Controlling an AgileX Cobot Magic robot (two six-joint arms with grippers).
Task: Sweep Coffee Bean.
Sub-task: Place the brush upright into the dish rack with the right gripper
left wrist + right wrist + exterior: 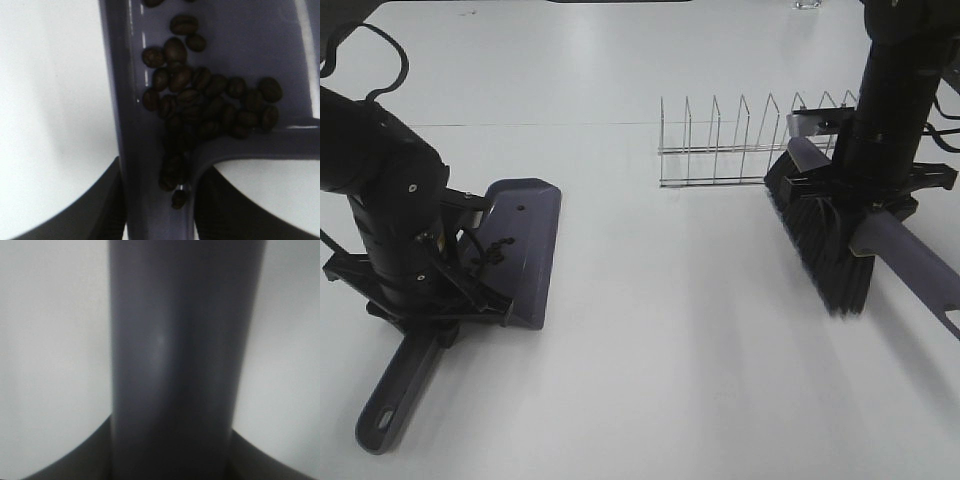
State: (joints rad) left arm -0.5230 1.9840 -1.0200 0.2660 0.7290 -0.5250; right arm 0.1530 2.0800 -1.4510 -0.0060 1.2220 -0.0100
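The purple-grey dustpan [525,240] lies flat on the white table at the left, its handle [395,400] pointing toward the front. My left gripper [445,310] is shut on the handle where it joins the pan. In the left wrist view the coffee beans [210,100] lie heaped inside the dustpan [240,35] against its back wall, and my left gripper [160,220] straddles the handle. My right gripper [865,195] is shut on the brush handle [915,265]. The black bristles [825,245] touch the table at the right. The right wrist view shows only this handle [175,355] between the fingers [65,455].
A wire rack [740,145] stands on the table behind the brush, right of centre. The white table [670,340] lies between the dustpan and the brush. I see no loose beans on it in the high view.
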